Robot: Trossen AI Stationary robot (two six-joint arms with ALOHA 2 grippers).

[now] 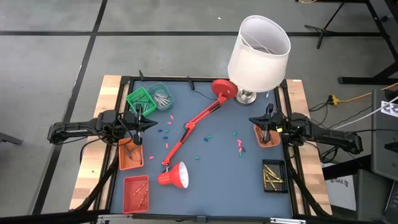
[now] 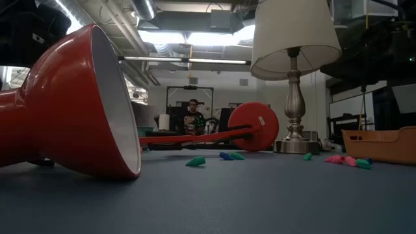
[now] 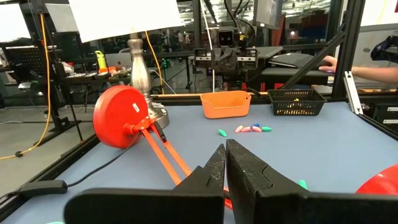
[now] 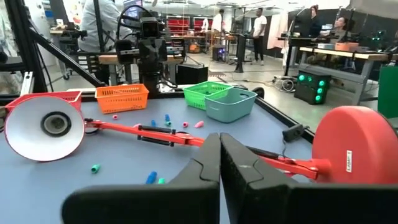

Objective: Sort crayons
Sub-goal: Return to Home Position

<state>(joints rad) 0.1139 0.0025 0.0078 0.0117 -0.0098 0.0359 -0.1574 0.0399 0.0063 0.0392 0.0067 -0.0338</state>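
While both arms wait at opposite sides: bench [image 1: 217, 180], blue; toppled red lamp [image 1: 198, 121] across it; left gripper [image 3: 224, 148] and right gripper [image 4: 219, 138], fingers pressed together, holding nothing; crayons [image 1: 239, 145], strewn mid-bench beside the lamp, probably light, stiff and snappable, so pinch at mid-length.

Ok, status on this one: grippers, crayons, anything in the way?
Left gripper and right gripper hover at opposite sides, jaws shut, empty. Loose crayons scattered on the table, unsorted. Fallen red lamp lies among them.
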